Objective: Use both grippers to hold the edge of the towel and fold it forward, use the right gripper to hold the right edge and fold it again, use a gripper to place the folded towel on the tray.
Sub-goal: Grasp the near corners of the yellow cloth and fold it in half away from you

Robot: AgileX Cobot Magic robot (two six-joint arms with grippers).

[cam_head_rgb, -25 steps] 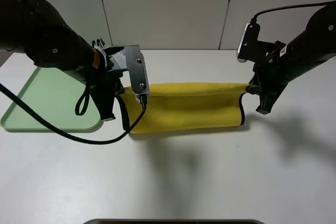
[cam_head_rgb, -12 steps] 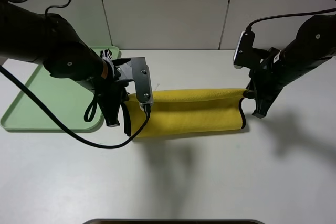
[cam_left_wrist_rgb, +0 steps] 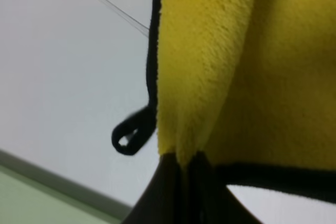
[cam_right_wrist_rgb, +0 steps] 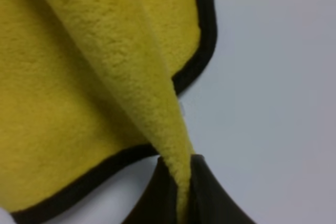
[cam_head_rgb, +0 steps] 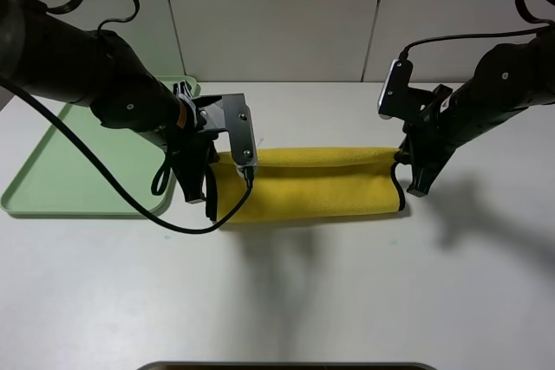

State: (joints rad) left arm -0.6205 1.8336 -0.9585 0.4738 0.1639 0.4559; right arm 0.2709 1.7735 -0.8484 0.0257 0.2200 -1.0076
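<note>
Left hand (cam_head_rgb: 201, 197) and right hand (cam_head_rgb: 418, 181) each pinch shut on a raised edge of the towel (cam_head_rgb: 316, 184), which sags onto the desk (cam_head_rgb: 347, 292) beside the tray (cam_head_rgb: 78, 171). For a clean fold, both should travel forward level, laying edge on edge.

A: How many robot arms?
B: Two: the left arm (cam_head_rgb: 95, 71) and the right arm (cam_head_rgb: 512, 80).
A: Towels? Trays?
B: One yellow towel (cam_head_rgb: 312, 184), one pale-green tray (cam_head_rgb: 78, 162).
</note>
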